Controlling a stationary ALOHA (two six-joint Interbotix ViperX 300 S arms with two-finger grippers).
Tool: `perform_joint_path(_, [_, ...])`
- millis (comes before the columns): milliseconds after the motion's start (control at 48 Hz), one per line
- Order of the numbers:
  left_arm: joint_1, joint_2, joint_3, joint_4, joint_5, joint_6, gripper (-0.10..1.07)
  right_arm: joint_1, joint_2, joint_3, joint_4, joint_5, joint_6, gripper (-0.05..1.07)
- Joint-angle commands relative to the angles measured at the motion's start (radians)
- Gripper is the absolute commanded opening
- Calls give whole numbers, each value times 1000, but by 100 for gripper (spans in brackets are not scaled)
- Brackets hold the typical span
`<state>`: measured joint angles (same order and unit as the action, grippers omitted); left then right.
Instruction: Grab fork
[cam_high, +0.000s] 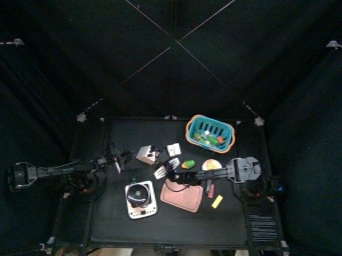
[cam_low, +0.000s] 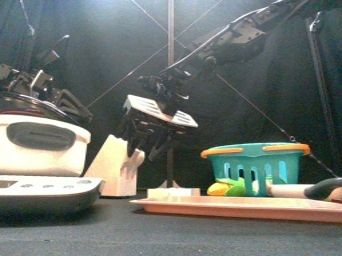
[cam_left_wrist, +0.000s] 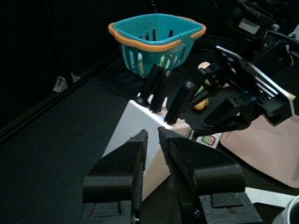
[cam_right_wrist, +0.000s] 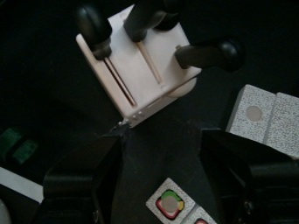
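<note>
A white knife block (cam_right_wrist: 140, 70) holds several black-handled utensils (cam_right_wrist: 208, 54). I cannot tell which of them is the fork. My right gripper (cam_right_wrist: 170, 156) hovers just beside the block with its jaws wide open and nothing between them. In the front view the right gripper (cam_low: 150, 128) hangs to the upper right of the block (cam_low: 118, 166). From the other side my left gripper (cam_left_wrist: 156, 144) is open and empty, a short way from the block (cam_left_wrist: 152, 131). In the top view the block (cam_high: 147, 155) sits between the two grippers.
A teal basket with an orange rim (cam_high: 210, 128) stands at the back right. A pink tray (cam_low: 254, 206) lies at the front right, and a white toy stove (cam_low: 40, 150) at the front left. Small coloured items (cam_high: 201, 163) lie between block and basket.
</note>
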<state>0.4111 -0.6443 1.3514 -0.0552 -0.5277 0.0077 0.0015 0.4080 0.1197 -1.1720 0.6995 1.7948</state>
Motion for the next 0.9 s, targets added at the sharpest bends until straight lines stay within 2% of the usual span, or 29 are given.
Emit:
perform_joint_path(0, [-2, 2, -11, 0, -3, 0, 63, 0, -17, -31, -5, -8, -2, 89])
perform_joint_path(229, [-2, 2, -11, -2, 9, 0, 63, 9, -20, -6, -12, -52, -15, 89])
perform_joint_path(646, [2, 9, -11, -2, 15, 0, 63, 8, -28, 35, -149, -75, -12, 89])
perform_joint_path(875, [6, 52, -20, -26, 15, 0, 63, 6, -28, 34, -201, -80, -12, 89])
